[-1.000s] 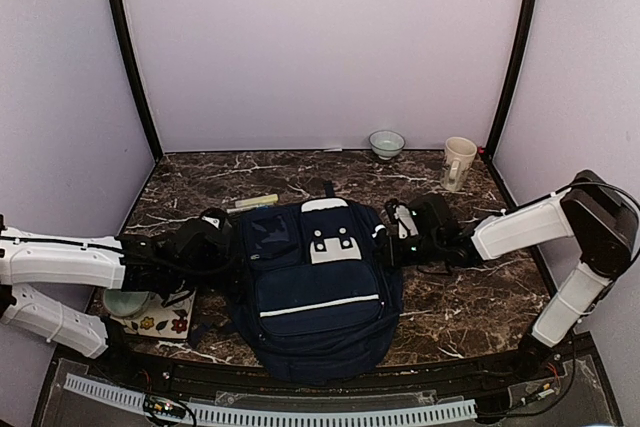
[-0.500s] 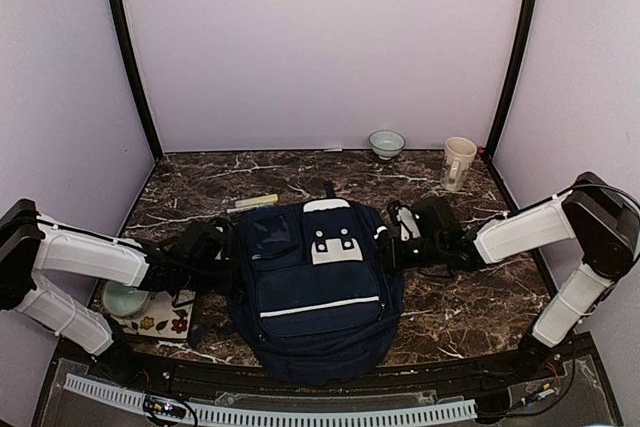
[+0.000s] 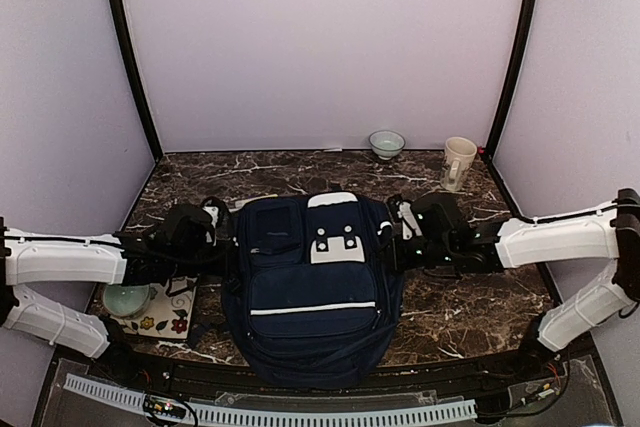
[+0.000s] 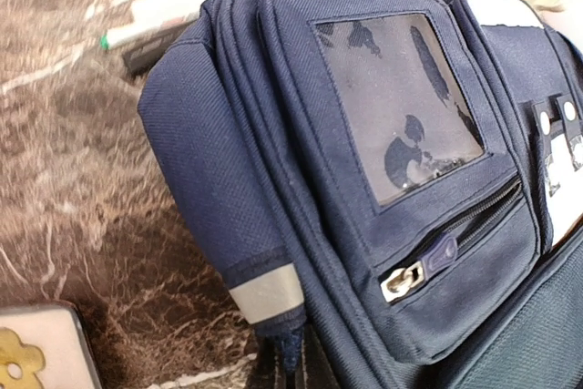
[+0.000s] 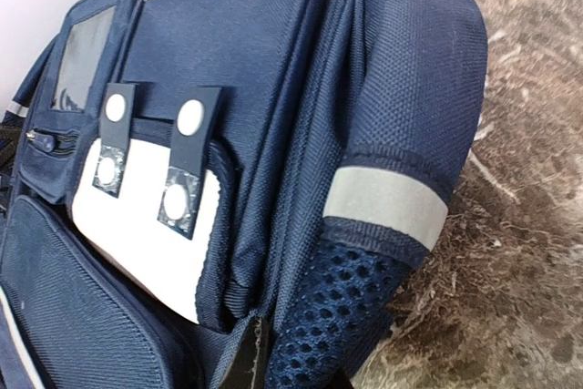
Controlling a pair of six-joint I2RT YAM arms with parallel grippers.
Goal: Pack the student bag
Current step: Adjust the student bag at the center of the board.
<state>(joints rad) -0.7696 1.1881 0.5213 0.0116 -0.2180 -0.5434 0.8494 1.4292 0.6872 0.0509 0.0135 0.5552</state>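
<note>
The student bag (image 3: 315,287), navy blue with a white patch and white stripes, lies front up in the middle of the table. My left gripper (image 3: 216,245) is at its left side and my right gripper (image 3: 392,247) at its right side. In the left wrist view the jaws (image 4: 291,369) are shut on a navy fabric tab below the grey-striped side pocket (image 4: 264,293). Beside them shows a clear-window pocket (image 4: 401,102) with a zip pull (image 4: 404,280). In the right wrist view the jaws (image 5: 273,366) pinch bag fabric beside the mesh side pocket (image 5: 342,307).
A small bowl (image 3: 387,143) and a cream mug (image 3: 458,162) stand at the back right. A green bowl (image 3: 127,299) sits on a floral mat (image 3: 168,315) at the front left. A pen (image 4: 182,6) lies behind the bag's top left corner.
My left gripper has shut on the bag's left side. The bag has shifted slightly toward the back and its top has widened between both grippers.
</note>
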